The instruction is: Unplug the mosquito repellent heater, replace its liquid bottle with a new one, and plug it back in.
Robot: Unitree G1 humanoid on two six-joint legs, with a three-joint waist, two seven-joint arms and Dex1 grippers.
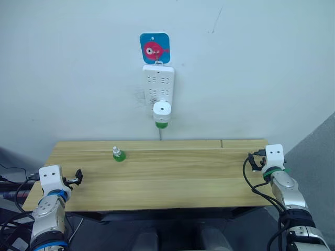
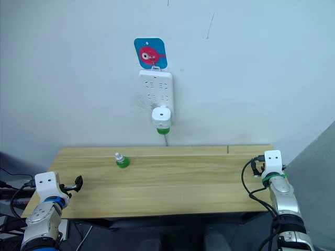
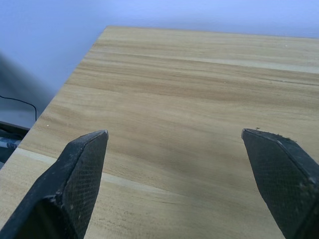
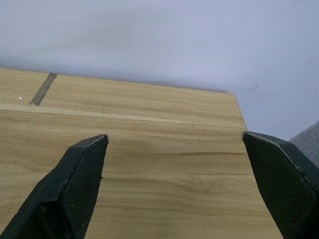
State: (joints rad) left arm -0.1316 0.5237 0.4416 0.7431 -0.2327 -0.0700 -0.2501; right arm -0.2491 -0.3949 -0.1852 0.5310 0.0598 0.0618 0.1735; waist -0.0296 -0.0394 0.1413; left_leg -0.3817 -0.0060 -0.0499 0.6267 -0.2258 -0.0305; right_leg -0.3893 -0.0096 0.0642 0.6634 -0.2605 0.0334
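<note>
1. Well, my left gripper and my right gripper both hang released over the table, fingers spread wide with nothing between them, one at each end.
2. The heater is plugged into the bottom of the strip on the wall, well apart from both my grippers, with a green bottle hanging under it.
3. The spare bottle stands upright on the table near the back edge, nearer my left side.
4. I judge the strip the main risk: it hangs from a hook under a fish sticker, so a pull on the heater may swing or lift it off rather than free the plug.
5. The spare is small and narrow; a careless pass of my left arm could tip it and send it rolling off.
6. The eye views show the wall, heater and both bottles; my wrist views show bare wood and my spread fingers, which the eye views leave too small to judge.
</note>
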